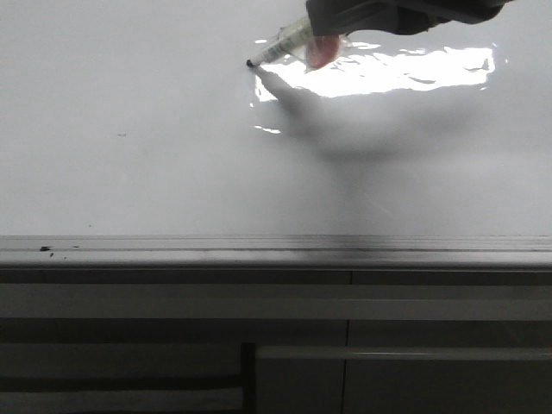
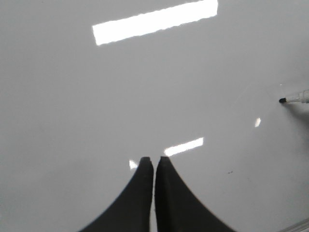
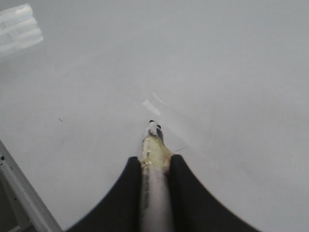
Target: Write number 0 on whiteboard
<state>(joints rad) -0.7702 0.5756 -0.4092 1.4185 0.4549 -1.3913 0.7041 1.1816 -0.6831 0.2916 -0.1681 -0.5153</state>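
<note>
Bright glare patches shine on the glossy whiteboard (image 1: pixel 129 172) (lamps above, mirrored); a soft dark shadow spreads under the right hand (image 1: pixel 321 50); the right wrist picture looks blurry up close.

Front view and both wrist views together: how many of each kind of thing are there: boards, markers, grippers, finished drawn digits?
Glossy white whiteboard with grey tray edge: 1
Clear-barrelled black-tipped marker: 1
Black grippers: 2, the left gripper shut on nothing, the right gripper clamping the marker
Finished drawn digits: 0
Total: 4
</note>
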